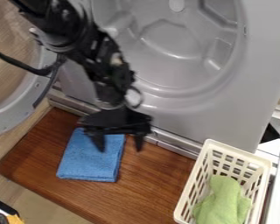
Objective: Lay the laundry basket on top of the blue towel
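Placement not done, by our read. Basket point(239, 153) sits upright at lower right, well apart from the folded blue towel point(91, 162) on the table point(148, 192), green cloth point(223, 203) inside. Our gripper point(118, 144) is over the towel's upper right, fingers spread wide, nothing held. Left for us: grasp basket, lift, carry across, set on towel.

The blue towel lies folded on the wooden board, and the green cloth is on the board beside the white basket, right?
Not quite: the camera view shows the green cloth inside the white basket, not on the board beside it. The blue towel does lie folded on the wooden board.
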`<state>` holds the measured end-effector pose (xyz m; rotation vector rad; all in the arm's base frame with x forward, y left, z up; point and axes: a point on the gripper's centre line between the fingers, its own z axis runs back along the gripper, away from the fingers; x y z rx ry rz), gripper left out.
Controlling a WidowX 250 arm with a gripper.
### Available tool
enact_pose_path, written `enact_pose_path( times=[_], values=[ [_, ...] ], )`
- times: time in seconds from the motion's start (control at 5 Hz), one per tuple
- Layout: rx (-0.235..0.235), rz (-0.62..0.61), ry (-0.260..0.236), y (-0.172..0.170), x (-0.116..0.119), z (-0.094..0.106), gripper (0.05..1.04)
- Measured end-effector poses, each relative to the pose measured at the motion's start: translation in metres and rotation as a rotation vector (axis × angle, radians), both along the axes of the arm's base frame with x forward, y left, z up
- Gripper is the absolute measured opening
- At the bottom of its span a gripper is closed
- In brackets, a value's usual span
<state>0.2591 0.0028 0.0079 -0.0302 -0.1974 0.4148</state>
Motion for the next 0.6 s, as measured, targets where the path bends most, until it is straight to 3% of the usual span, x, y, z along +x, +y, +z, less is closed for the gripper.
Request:
enact_pose_path(
  times=[0.4, 0.6],
  values=[
    [-0.074, -0.283, -0.017, -0.079, -0.002, -0.004, 0.999],
    [-0.111, -0.324, -0.009, -0.097, -0.004, -0.014, 0.999]
  ],
)
